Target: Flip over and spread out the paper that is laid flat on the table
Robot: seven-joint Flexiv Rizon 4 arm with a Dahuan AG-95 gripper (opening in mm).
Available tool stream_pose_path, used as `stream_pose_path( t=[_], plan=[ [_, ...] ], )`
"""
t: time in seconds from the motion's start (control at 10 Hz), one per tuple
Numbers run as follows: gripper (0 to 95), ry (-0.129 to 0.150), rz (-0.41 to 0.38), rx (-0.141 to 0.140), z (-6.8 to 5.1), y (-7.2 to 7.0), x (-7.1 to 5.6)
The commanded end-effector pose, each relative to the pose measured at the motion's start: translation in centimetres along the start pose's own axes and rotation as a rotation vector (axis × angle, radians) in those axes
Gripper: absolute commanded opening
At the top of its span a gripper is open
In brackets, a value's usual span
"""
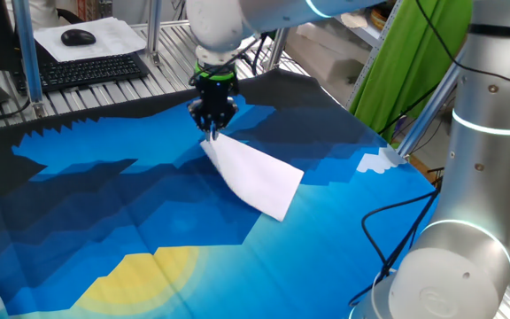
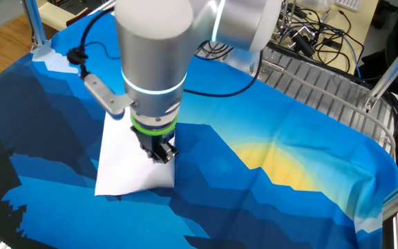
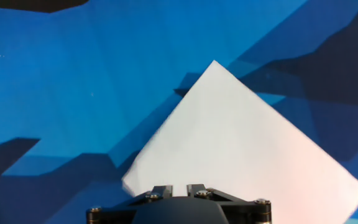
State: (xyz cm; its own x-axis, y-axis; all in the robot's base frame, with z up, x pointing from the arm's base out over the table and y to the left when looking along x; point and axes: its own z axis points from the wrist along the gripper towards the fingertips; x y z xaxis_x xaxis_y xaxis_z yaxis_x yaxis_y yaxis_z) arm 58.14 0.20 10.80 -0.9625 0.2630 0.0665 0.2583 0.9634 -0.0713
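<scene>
Blue faceted cloth covered the table (image 1: 104,221), with a yellow patch (image 1: 149,270) near one edge and a small white patch (image 1: 374,161) at another. The paper (image 1: 255,175) sat mid-table, blank white side showing, one corner lifted clear of the cloth. The gripper (image 1: 212,131) was clenched on that raised corner. Behind the table stood a grey slatted desk (image 1: 113,89) bearing a keyboard (image 1: 91,69) and a black mouse (image 1: 78,37). Green fabric (image 1: 401,62) hung beside.
</scene>
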Motion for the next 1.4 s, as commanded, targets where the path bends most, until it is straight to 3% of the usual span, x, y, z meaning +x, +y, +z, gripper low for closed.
stream_pose_path(
  t=[0.1, 0.3, 0.5, 0.7, 0.8, 1.0, 1.3, 1.4],
  plan=[
    [0.0, 0.012, 0.012, -0.007, -0.5, 0.3, 0.4],
    [0.0, 0.016, 0.019, -0.008, -1.1, 0.0, 1.4],
    [0.0, 0.056, 0.011, -0.013, -2.6, -1.1, 3.7],
    [0.0, 0.056, 0.002, -0.007, -3.5, -2.1, 5.2],
    [0.0, 0.068, -0.014, -0.009, -3.6, -2.7, 5.9],
    [0.0, 0.058, -0.029, -0.006, -3.2, -3.9, 7.3],
    [0.0, 0.057, -0.056, -0.01, -2.5, -6.9, 8.9],
    [0.0, 0.045, -0.055, 0.004, -2.3, -7.3, 9.4]
  ],
)
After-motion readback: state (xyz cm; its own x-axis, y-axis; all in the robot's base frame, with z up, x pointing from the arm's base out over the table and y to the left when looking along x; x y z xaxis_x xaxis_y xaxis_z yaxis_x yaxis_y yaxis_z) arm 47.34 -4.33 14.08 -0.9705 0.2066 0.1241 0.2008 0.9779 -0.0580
